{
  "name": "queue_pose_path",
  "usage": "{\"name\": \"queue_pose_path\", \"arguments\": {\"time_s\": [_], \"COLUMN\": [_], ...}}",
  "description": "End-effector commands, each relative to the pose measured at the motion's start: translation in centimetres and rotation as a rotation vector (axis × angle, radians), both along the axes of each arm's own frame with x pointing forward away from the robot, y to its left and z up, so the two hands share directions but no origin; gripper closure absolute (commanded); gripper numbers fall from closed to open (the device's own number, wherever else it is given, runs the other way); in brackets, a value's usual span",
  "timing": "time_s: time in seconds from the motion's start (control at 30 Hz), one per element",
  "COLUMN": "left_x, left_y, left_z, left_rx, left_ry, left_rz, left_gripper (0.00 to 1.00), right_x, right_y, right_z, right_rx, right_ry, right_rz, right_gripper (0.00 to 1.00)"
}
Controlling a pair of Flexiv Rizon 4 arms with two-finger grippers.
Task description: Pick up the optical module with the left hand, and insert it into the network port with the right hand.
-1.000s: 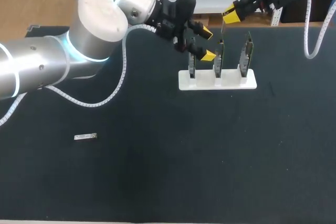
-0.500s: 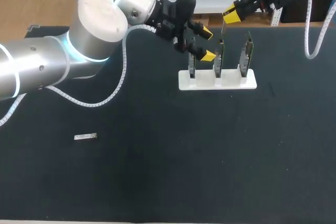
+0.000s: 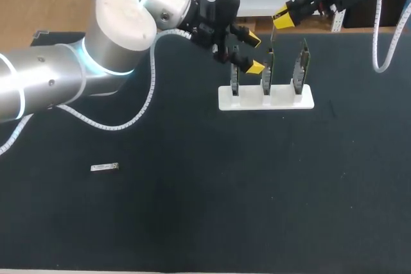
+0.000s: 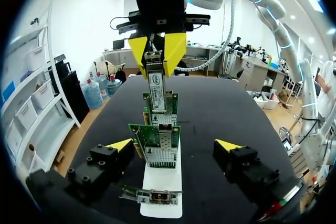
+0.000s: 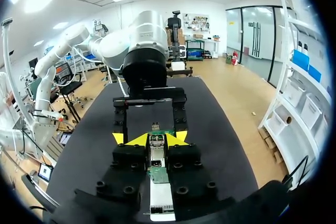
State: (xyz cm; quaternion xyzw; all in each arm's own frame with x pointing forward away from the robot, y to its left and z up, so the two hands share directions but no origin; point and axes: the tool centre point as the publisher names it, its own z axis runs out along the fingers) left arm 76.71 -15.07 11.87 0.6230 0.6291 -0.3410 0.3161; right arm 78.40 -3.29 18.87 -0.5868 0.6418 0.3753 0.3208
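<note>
3 cards (image 3: 266, 68) sit in your white stand (image 3: 266, 97). Above it, your right gripper (image 3: 280, 18) pinches an optical module (image 4: 156, 80). Your left gripper (image 3: 253, 52) hangs spread beside the stand (another module (image 3: 104, 167) lies well away from it).

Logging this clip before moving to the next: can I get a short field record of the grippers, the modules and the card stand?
left gripper: open, empty, close to the stand
right gripper: shut on an optical module, held above the cards
second module: lying flat on the table, far from both grippers
stand: white, holds three upright network cards
insertion: not yet done
</note>
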Motion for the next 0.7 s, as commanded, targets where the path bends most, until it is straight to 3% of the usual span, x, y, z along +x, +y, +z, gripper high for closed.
{"name": "queue_pose_path", "arguments": {"time_s": [0.03,0.7], "left_x": [0.12,0.14], "left_y": [-0.15,-0.09], "left_z": [0.01,0.03], "left_rx": [-0.002,0.006], "left_ry": [-0.002,0.002], "left_rz": [0.002,0.005], "left_gripper": [0.0,0.0], "right_x": [-0.03,0.27], "right_y": [0.0,0.33], "right_z": [-0.03,-0.22], "right_rx": [0.002,0.002], "right_ry": [-0.002,-0.001], "right_rz": [-0.001,0.008], "right_gripper": [1.0,1.0]}}
